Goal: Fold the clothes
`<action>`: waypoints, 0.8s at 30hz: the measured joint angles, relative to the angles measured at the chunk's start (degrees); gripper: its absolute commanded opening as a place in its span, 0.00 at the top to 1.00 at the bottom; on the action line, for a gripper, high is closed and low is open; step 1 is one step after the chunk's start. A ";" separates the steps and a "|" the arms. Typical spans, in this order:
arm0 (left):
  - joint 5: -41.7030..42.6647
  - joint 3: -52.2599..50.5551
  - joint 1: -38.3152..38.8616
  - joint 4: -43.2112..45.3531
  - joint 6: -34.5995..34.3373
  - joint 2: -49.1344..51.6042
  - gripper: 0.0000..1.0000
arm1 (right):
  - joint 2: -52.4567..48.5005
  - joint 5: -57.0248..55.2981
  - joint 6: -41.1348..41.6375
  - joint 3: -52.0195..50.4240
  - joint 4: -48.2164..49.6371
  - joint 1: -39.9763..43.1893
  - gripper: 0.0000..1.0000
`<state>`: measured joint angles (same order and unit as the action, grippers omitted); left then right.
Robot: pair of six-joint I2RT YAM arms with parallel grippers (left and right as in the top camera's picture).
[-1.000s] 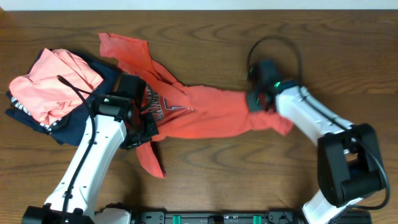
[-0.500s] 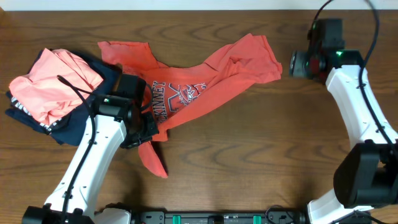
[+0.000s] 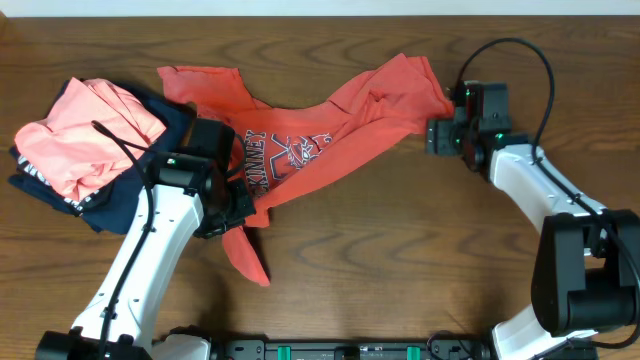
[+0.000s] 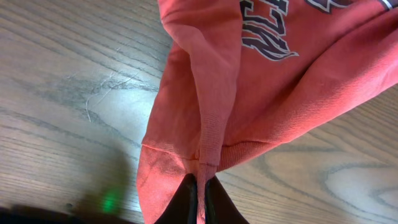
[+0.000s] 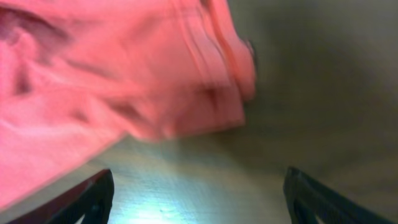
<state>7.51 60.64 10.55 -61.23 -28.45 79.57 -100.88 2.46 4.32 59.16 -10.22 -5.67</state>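
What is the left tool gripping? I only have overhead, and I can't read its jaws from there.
Observer: In the left wrist view the left tool is shut on a seamed fold at the edge of the shirt. The cloth fans out from the pinch.
Operator: And the right tool, is it holding anything?
Observer: No. In the right wrist view the right tool has its jaws wide apart, with only bare table between them. The shirt's edge lies just ahead of it. That picture is blurred.
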 measured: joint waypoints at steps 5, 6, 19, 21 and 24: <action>0.02 0.00 0.00 -0.02 -0.02 0.00 0.93 | -1.31 1.07 -0.26 -2.34 9.94 -0.26 0.15; 0.00 0.00 0.00 0.00 0.00 0.00 0.94 | -2.12 1.11 -0.26 -2.34 11.02 -0.24 0.15; 0.02 0.00 0.00 0.15 0.00 0.00 0.94 | -12.66 1.88 -0.20 -2.47 19.28 -0.24 0.91; 0.02 0.00 0.00 0.33 0.00 0.00 0.94 | -12.63 1.88 -0.11 -2.47 18.67 -0.24 0.99; 0.02 0.00 0.00 0.81 0.00 0.00 0.94 | -11.69 2.03 0.39 -2.08 15.04 -0.31 0.99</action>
<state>7.53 60.64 10.55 -60.42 -28.45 79.57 -112.57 4.49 4.71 57.08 4.82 -5.98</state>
